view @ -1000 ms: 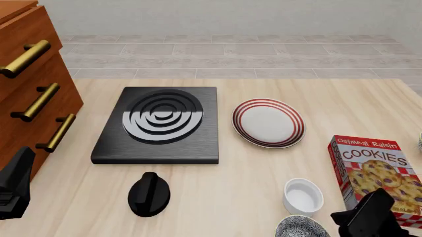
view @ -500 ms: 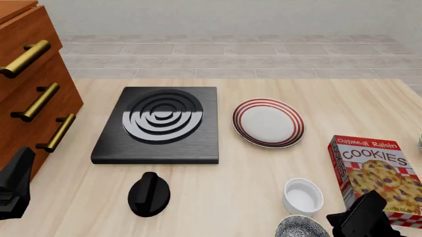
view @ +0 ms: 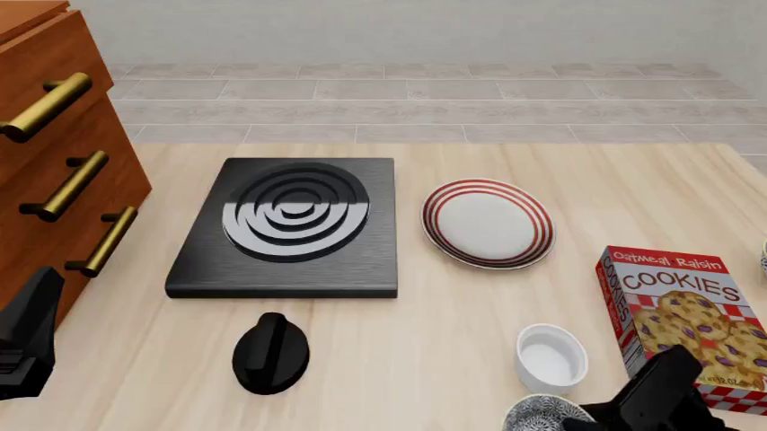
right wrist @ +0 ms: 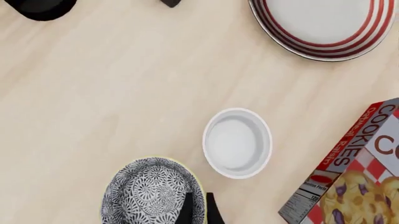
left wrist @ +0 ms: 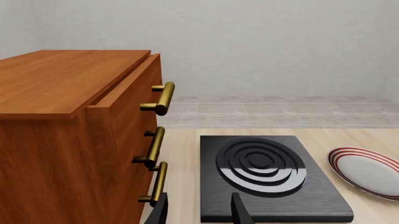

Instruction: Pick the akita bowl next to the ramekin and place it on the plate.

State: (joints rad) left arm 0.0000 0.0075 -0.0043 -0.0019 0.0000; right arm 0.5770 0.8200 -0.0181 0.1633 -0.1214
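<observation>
Bowl sits at the bottom edge of the front frame, right of centre, partly cut off. Ramekin is just above it, close by but apart. Plate lies at mid-frame, right of the black burner. Cookie box is at lower right, beside the ramekin. Black knob sits at lower centre on the surface.

Right pincer: fingers nearly together, narrow gap, tips over the bowl's rim in the wrist view; contact cannot be told.

Left pincer: fingers apart, holding nothing, at the bottom of its wrist frame facing the burner, wooden drawers beside it.
</observation>
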